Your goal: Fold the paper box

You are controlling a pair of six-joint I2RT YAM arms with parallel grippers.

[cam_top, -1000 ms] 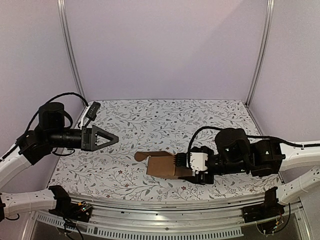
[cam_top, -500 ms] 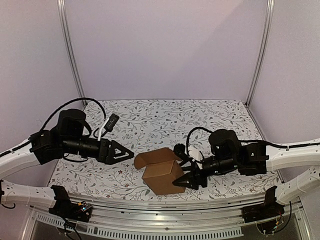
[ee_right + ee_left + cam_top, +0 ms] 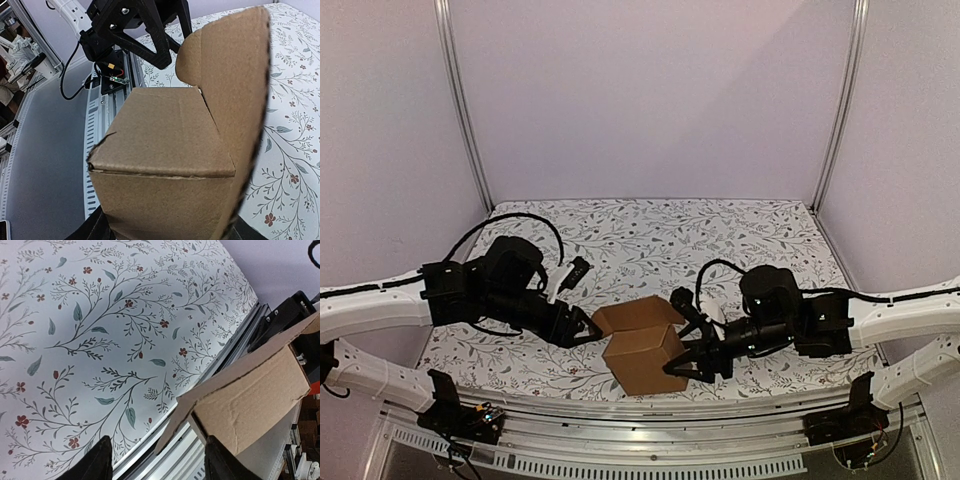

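The paper box (image 3: 642, 358) is a brown cube-like carton held tilted above the near part of the table, its rounded lid flap (image 3: 638, 315) standing open at the back. My right gripper (image 3: 688, 355) is shut on the box's right side; in the right wrist view the box (image 3: 165, 150) fills the frame, and only the tips of my right gripper (image 3: 165, 231) show beneath it. My left gripper (image 3: 588, 330) is open, just left of the flap. In the left wrist view, the box (image 3: 250, 400) lies ahead to the right, and its flap corner hangs between the fingers of my left gripper (image 3: 157, 456) without touching them.
The table has a floral cover (image 3: 650, 240). A metal rail (image 3: 640, 435) runs along the near edge. Upright posts (image 3: 460, 100) and purple walls close the back and sides. The left arm's cable (image 3: 520, 220) loops over it.
The left arm has swung right, up to the box's flap, its jaws narrowing. The right gripper has lowered and turned the box.
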